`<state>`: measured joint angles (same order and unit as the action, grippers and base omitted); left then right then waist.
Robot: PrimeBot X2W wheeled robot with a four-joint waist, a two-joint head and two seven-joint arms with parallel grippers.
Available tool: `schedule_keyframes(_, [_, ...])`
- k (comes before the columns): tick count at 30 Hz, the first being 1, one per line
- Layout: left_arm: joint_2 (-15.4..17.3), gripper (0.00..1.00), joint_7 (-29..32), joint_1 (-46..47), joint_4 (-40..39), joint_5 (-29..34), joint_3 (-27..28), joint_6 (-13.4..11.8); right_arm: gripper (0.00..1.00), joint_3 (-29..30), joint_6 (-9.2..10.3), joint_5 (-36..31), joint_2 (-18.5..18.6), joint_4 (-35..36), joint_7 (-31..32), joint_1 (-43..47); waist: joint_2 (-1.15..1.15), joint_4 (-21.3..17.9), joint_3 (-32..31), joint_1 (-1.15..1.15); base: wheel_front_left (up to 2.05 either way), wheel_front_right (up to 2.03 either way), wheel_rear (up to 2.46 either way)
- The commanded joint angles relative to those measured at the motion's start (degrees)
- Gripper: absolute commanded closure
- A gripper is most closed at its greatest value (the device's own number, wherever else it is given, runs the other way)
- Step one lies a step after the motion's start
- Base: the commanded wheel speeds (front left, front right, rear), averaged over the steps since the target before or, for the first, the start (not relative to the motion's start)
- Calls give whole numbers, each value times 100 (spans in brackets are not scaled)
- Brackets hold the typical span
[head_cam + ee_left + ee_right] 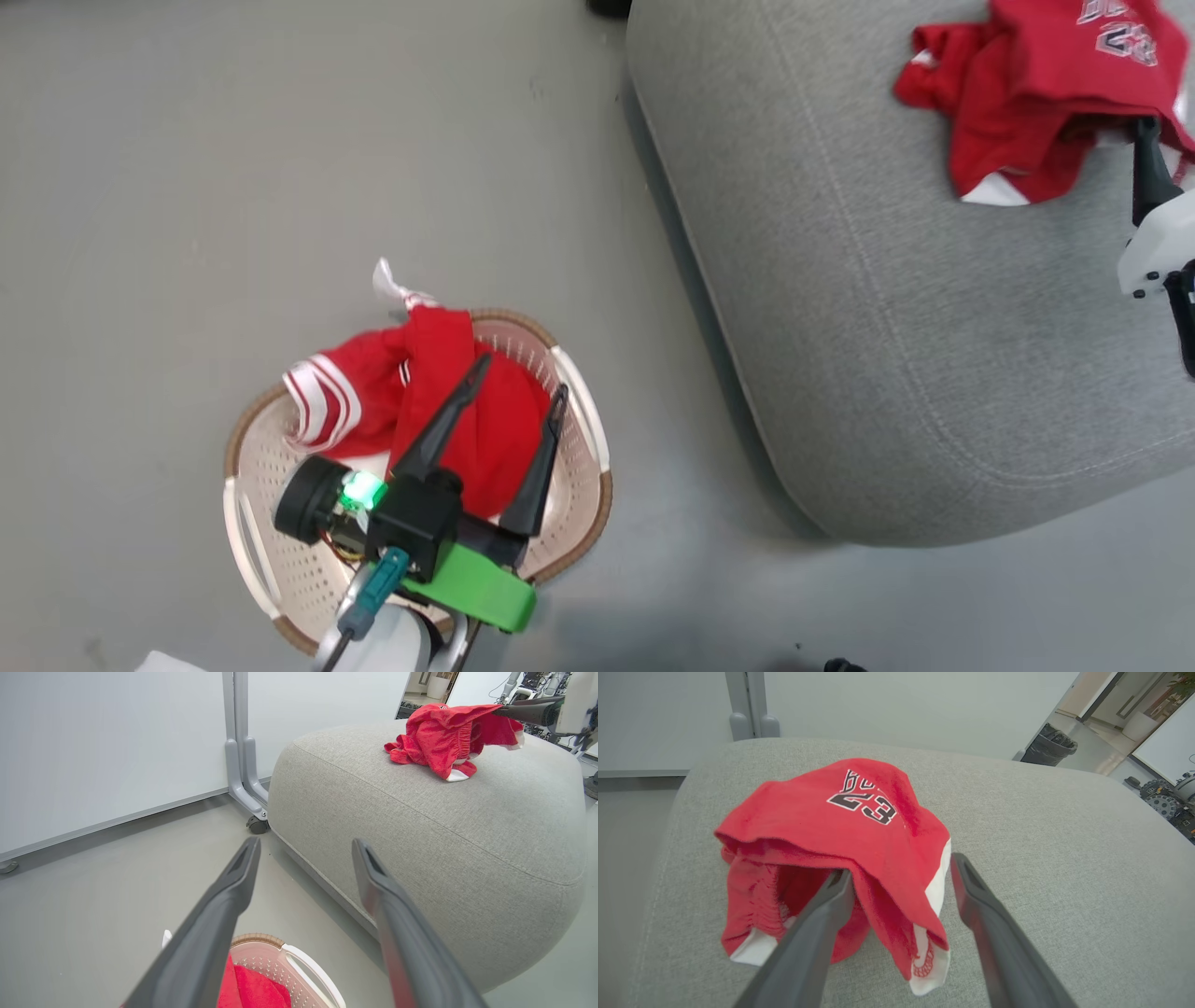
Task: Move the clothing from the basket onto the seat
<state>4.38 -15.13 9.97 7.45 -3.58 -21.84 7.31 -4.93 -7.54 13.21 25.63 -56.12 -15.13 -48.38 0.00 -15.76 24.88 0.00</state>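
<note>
Clearly, the right gripper (901,870) stood open, one finger under the clothing (808,812) on the seat (1041,835); it should retreat slowly. The left gripper (521,375) hung open too.

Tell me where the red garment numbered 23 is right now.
The red garment lies on the grey seat, upper right in the head view, its fold draped over one finger of the right gripper, whose jaws stand open.

Bare floor (233,140) lay open around the basket (257,551); the seat (887,355) rose as a wall close on its right; red clothing (485,429) heaped under my left gripper (522,375), fingers spread; a partition's castered leg (243,779) stood by the seat; a fold of the garment (822,812) draped over one finger of my right gripper (900,868).
</note>
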Motion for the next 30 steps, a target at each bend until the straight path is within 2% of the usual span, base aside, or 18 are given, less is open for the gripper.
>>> schedule_keyframes(1, [-20, 0, -3, -134, 11, -50, -2, 20, 0, -135, 10, 172, 73, 135, -2, 161, 0, -278, -766, 0, 0, 0, 0])
schedule_keyframes(7, [-121, 0, -3, -483, -69, -198, 13, -15, 0, -765, 10, 1017, 412, 1227, -2, 563, 0, -368, -1432, 0, 0, 0, 0])
schedule_keyframes(11, [-144, 0, -3, -690, -153, -328, 0, -97, 0, -661, 10, 1362, 559, 2112, -3, 883, 0, -357, -1806, 0, 0, 0, 0])
schedule_keyframes(13, [-143, 0, -3, -774, -222, -427, -7, -178, 0, -306, 10, 1532, 462, 2641, -3, 1130, 0, -312, -1969, 0, 0, 0, 0])
schedule_keyframes(17, [-142, 0, -2, -863, -286, -472, 23, -259, 0, 36, 10, 1445, 340, 3602, -3, 1699, 0, -123, -2158, 0, 0, 0, 0])
schedule_keyframes(22, [-139, 0, -2, -962, -368, -539, 148, -366, 0, 403, 9, 1254, -28, 4710, -3, 2703, 0, 249, -2357, 0, 0, 0, 0])
schedule_keyframes(25, [-140, 0, -2, -1029, -392, -548, 238, -401, 0, 507, 9, 1159, -322, 5157, -2, 3298, 0, 504, -2461, 0, 0, 0, 0])
schedule_keyframes(30, [-141, 0, -2, -1176, -363, -575, 382, -441, 0, 424, 9, 1022, -777, 5503, -3, 4078, 0, 935, -2634, 0, 0, 0, 0])
